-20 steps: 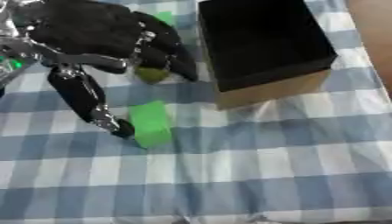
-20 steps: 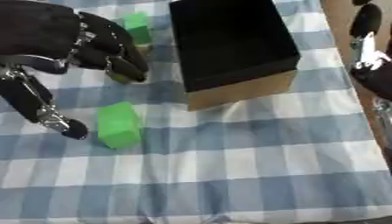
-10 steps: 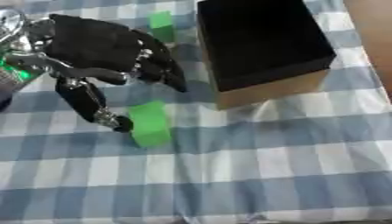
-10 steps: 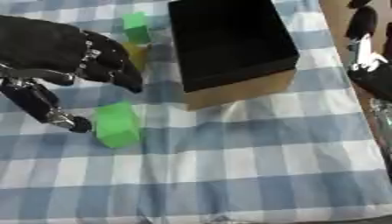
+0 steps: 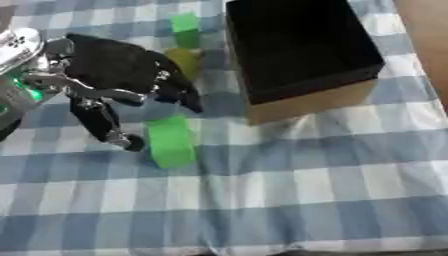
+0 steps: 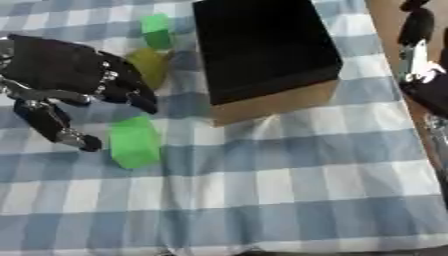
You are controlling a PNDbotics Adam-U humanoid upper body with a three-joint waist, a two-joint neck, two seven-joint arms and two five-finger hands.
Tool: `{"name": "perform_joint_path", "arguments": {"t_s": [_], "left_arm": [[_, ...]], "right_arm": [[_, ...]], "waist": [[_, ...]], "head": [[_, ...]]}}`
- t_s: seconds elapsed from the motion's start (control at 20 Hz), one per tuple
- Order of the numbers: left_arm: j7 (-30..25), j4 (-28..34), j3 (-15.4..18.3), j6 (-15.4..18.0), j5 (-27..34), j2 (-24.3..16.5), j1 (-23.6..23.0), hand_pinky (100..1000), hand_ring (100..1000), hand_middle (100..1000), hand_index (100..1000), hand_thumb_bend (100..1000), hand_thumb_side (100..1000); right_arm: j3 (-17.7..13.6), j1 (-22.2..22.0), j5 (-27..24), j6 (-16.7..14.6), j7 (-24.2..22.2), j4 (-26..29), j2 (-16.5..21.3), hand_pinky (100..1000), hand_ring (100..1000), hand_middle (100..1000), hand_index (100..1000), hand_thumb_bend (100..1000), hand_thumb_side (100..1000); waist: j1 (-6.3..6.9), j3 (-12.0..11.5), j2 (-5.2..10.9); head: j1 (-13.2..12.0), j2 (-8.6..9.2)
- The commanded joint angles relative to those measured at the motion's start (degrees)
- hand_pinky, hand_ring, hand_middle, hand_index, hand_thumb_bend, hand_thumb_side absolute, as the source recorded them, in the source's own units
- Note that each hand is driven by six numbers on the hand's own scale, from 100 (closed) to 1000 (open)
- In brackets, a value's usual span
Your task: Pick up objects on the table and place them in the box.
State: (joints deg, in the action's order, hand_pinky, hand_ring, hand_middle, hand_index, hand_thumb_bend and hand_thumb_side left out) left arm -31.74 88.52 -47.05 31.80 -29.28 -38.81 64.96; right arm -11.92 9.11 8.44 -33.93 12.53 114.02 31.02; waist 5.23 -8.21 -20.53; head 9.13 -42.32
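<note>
Green against blue-and-white checks: a bright green rectangular block (image 5: pixel 171 141) lies flat on the checked cloth covering the counter (image 5: pixel 289 195), just left of the open cardboard box with a black interior (image 5: pixel 302 50). The left hand (image 5: pixel 118 70), black with silver joints, hangs over the block's upper left. Its fingers (image 5: pixel 179 92) are spread and only slightly bent, reaching toward the block's top end, while the thumb (image 5: pixel 109 127) points down just beside the block's left edge. Nothing is held; the hand brackets the block without closing on it, which reads as the set-up for a pinch across the block's narrow width. Whether the thumb tip actually touches the block cannot be told.

Two more pieces wait farther back, beside the box's left wall: a dull yellow-green rounded object (image 6: pixel 149 65), partly hidden by the hand, and beyond it a small green cube (image 6: pixel 156 30). Only the cube sits well clear of the current grasp; the rounded object is right by the fingers.

The box stands open and looks empty, close enough that a short carry to the right should do. The right hand (image 6: pixel 418 35) shows at the far right edge, off the cloth, idle; its dark fingers can be made out.
</note>
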Motion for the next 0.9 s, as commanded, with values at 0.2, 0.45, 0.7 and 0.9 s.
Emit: {"name": "perform_joint_path", "arguments": {"t_s": [0.2, 0.45, 0.7, 0.9], "left_arm": [[-20.22, -0.28, 0.30, 20.17, -1.92, -1.94, 0.30, 917, 876, 850, 944, 535, 156], [-20.22, -1.45, -0.12, 20.17, -2.18, -0.39, 0.61, 915, 873, 844, 939, 512, 150], [-20.22, -2.37, -1.21, 20.17, -3.11, 0.54, 0.45, 912, 869, 837, 934, 492, 154], [-20.22, -2.80, -1.41, 20.17, -3.25, 1.18, 0.38, 912, 869, 839, 934, 490, 147]], "right_arm": [[0.01, 0.57, -0.31, 0.00, -0.34, 0.57, 0.77, 918, 991, 467, 901, 100, 470], [0.03, 0.59, -0.43, 0.15, -0.53, 0.57, 0.41, 919, 995, 466, 902, 100, 470], [-0.02, 0.71, -0.61, 0.26, -0.56, 0.57, 0.23, 919, 998, 466, 903, 100, 470], [-0.02, 0.77, -0.65, 0.46, -0.67, 0.57, 0.03, 920, 1000, 465, 903, 100, 470]], "waist": [[0.50, -0.06, 0.31], [0.33, 0.10, 0.27], [0.36, 0.25, 0.14], [0.37, 0.31, 0.04]], "head": [[-0.15, -0.14], [-0.41, -0.16], [-0.50, -0.21], [-0.53, -0.18]]}}
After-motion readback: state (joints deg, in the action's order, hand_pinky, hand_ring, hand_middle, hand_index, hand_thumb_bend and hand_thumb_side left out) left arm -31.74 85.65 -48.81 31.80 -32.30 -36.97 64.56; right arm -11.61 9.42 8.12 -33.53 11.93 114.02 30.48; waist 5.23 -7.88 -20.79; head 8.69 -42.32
